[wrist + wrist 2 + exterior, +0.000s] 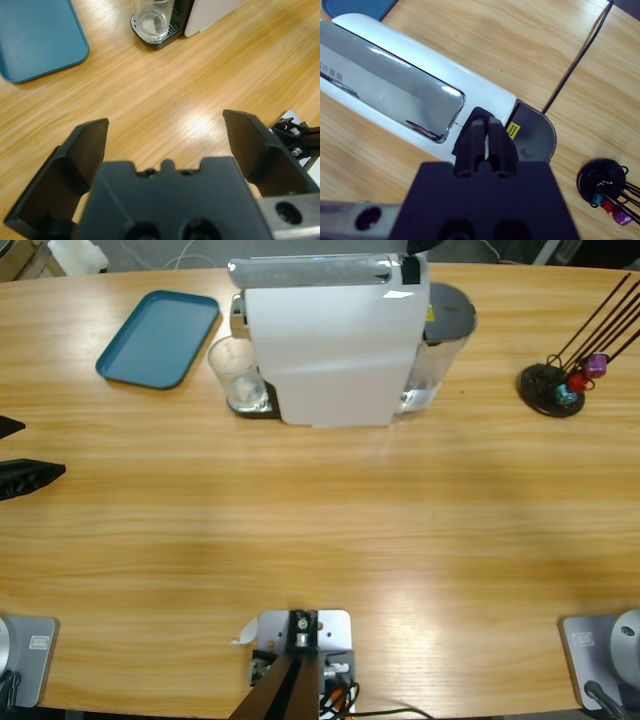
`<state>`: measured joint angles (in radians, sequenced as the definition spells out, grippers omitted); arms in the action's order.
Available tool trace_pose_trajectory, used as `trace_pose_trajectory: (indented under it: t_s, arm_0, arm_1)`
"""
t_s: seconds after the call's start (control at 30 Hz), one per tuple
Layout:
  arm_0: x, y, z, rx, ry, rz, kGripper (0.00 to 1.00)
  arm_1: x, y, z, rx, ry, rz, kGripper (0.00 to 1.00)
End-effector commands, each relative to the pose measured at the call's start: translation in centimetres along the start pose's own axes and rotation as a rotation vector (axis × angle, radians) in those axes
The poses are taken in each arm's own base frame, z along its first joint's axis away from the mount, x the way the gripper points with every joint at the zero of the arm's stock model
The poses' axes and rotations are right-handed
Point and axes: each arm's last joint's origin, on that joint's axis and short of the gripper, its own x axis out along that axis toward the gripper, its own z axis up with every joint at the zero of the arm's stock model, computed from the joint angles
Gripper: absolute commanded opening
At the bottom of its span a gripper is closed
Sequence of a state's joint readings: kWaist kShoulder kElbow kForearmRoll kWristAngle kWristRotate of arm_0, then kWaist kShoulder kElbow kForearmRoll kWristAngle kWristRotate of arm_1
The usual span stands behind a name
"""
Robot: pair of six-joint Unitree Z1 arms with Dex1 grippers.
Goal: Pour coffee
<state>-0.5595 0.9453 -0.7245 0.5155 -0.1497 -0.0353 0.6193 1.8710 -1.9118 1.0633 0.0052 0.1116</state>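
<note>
**Coffee not discernible in the glass**

Coffee could not be made out; the clear glass (238,373) sat on the drip tray against the white machine (330,345), its rim cut off in the left wrist view. The left end effector (167,145) hung spread above bare surface (320,530). The right end effector (487,134) was pressed together over the machine's top. A yellow label (513,130) there was unreadable.

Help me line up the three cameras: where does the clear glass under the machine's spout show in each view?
High view: the clear glass stands on the drip tray, left of the white coffee machine.
Left wrist view: top centre, beyond the open left gripper.
Right wrist view: not in it.
Shared landmark: the blue tray.
</note>
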Motion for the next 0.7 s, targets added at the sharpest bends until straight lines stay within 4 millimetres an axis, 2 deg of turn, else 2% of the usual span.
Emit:
trace_pose_trajectory:
  t_s: [0.03, 0.17, 0.23, 0.3, 0.37, 0.4, 0.43, 0.47, 0.5, 0.57, 0.7]
  arm_0:
    - [1.1, 0.2, -0.8, -0.025, 0.053, 0.014, 0.996]
    - [1.1, 0.2, -0.8, -0.026, 0.05, 0.016, 0.996]
    - [1.1, 0.2, -0.8, -0.026, 0.05, 0.016, 0.996]
    - [1.1, 0.2, -0.8, -0.026, 0.05, 0.016, 0.996]
    - [1.1, 0.2, -0.8, -0.025, 0.046, 0.016, 0.996]
    - [1.1, 0.2, -0.9, -0.025, 0.041, 0.015, 0.996]
    - [1.1, 0.2, -0.9, -0.024, 0.039, 0.015, 0.996]
    - [1.1, 0.2, -0.9, -0.024, 0.037, 0.015, 0.996]
    - [1.1, 0.2, -0.9, -0.024, 0.039, 0.015, 0.996]
    - [1.1, 0.2, -0.9, -0.025, 0.039, 0.014, 0.996]
    - [1.0, 0.2, -0.9, -0.018, 0.023, 0.01, 0.996]
  arm_1:
    - [4.8, 0.5, -1.0, -0.021, 0.153, 0.006, 0.0]
    - [6.1, 0.6, -1.4, -0.025, 0.21, -0.004, 0.0]
    - [6.1, 0.7, -1.6, -0.029, 0.215, -0.005, 0.0]
    - [4.0, 0.7, -1.0, -0.033, 0.152, -0.022, 0.0]
    - [-0.3, 1.0, -0.2, -0.068, 0.037, -0.017, 0.0]
    - [-2.8, 1.4, -0.1, -0.087, -0.025, -0.013, 0.111]
    - [-5.2, 1.8, -0.4, -0.1, -0.081, -0.002, 0.69]
    - [-7.4, 2.2, -1.0, -0.117, -0.124, 0.01, 0.974]
    - [-9.5, 2.7, -2.0, -0.137, -0.162, 0.02, 1.0]
    - [-11.5, 3.0, -3.7, -0.157, -0.191, 0.031, 1.0]
    - [-11.6, 2.2, -8.1, -0.148, -0.181, 0.034, 1.0]
